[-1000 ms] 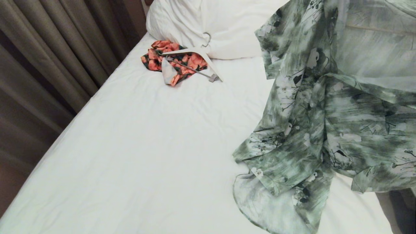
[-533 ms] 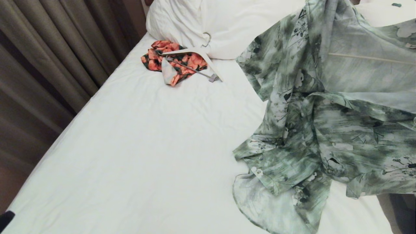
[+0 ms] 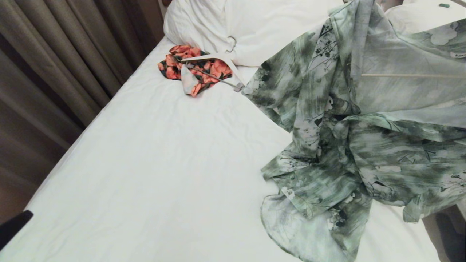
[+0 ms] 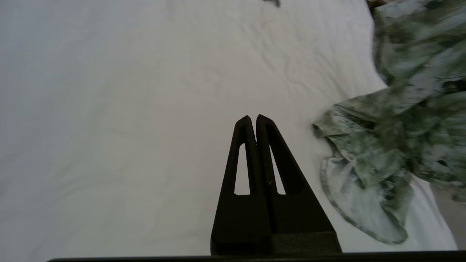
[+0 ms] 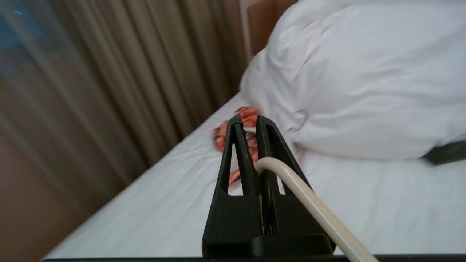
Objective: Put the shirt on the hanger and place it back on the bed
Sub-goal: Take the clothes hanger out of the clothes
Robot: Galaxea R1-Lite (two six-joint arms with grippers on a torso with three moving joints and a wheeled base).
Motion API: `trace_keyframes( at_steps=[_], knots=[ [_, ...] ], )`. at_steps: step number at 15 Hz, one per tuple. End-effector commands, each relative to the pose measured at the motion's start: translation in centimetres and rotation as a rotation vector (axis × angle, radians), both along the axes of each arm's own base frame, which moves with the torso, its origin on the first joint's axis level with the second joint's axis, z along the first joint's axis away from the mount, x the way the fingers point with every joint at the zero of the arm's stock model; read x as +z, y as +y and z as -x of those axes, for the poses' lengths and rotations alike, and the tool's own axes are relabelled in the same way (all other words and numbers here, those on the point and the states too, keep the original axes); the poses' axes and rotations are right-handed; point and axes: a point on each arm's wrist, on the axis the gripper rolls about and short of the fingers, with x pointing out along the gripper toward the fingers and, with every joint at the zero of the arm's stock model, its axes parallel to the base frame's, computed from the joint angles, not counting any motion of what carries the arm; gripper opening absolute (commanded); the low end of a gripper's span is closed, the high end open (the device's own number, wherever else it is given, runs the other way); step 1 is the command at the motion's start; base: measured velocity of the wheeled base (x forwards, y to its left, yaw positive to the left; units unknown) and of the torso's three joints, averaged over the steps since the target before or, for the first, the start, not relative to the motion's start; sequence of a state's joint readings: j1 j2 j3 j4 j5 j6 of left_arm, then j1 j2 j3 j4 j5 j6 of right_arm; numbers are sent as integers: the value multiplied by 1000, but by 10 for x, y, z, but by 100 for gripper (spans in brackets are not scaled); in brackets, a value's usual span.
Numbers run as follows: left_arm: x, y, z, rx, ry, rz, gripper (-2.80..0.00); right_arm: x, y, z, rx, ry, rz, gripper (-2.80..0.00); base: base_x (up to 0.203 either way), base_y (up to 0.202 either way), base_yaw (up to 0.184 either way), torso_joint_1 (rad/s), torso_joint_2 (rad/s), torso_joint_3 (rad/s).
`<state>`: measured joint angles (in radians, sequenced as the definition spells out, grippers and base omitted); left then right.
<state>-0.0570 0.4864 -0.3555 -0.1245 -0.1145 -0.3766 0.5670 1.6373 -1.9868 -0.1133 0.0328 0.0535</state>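
Over the last second the green-and-white floral shirt (image 3: 360, 145) swings toward the left of the head view; its raised sleeve edge, which stood clear of the white clip hanger (image 3: 218, 69), now reaches almost to that hanger's lower end, just beside the orange-and-black garment (image 3: 196, 69); the shirt's lower hem keeps its place, pooled on the white sheet of the bed (image 3: 164, 163) at lower right. A dark piece of the left arm has also come into the lower left corner of the head view.

The shirt fills the right half of the head view, its upper part lifted off the bed and its tail trailing on the sheet; a thin cream bar of the wire hanger (image 3: 411, 75) shows through the cloth at upper right, running nearly level across the frame, so the hanger's long axis lies left to right and the garment hangs from it toward the bottom of the frame. I judge the hanger to be inside the shirt already, and the swing to be the carrying of the pair toward open sheet for setting down.

The right gripper (image 5: 247, 122) is clamped on the hanger's cream wire, which curves out from between its fingers at lower centre of the right wrist view; pillows (image 5: 364, 80) lie beyond it.

The left gripper (image 4: 253, 118) is closed on nothing, fingers pressed together above bare sheet, with the shirt's hem off to its right in the left wrist view.
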Motion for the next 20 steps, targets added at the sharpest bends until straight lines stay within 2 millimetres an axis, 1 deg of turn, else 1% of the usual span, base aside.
trace_keyframes(
  at_steps=[1,3,5,6,9,11,12,13,14,15,17,18,20],
  knots=[
    [6,-2,-10,-62,22,1,-280,1,-2,5,48,30,-10,-280,0,0,0,0,0,0],
    [13,-4,-22,-141,39,1,-280,-4,-3,9,143,133,-28,-280,0,0,0,0,0,0],
    [20,-8,-39,-229,52,1,-280,-9,0,2,185,195,-52,-280,0,0,0,0,0,0],
    [24,-12,-52,-276,62,0,-280,-11,-1,-2,186,210,-57,-280,0,0,0,0,0,0],
    [29,-32,-100,-409,92,-6,-280,-12,-1,-1,245,259,-73,-280,0,0,0,0,0,0],
    [30,-54,-136,-492,99,-3,-280,-15,-4,-5,243,285,-79,-280,0,0,0,0,0,0],
    [32,-67,-148,-542,93,-2,-280,-15,-8,-9,237,290,-80,-280,0,0,0,0,0,0],
    [37,-84,-157,-607,76,-2,-117,-17,-13,-14,238,301,-79,-280,0,0,0,0,0,0],
    [40,-95,-166,-661,62,-4,0,-18,-19,-18,239,313,-82,-280,0,0,0,0,0,0],
    [43,-101,-174,-720,35,-5,0,-19,-26,-22,233,322,-81,-280,0,0,0,0,0,0],
    [44,-100,-194,-826,-12,-17,0,-22,-36,-28,235,346,-66,-280,0,0,0,0,0,0],
    [43,-101,-201,-864,-19,-20,0,-22,-40,-29,236,346,-61,-280,0,0,0,0,0,0],
    [36,-105,-212,-900,-4,-23,0,-25,-40,-36,235,359,-55,-280,0,0,0,0,0,0]
  ],
)
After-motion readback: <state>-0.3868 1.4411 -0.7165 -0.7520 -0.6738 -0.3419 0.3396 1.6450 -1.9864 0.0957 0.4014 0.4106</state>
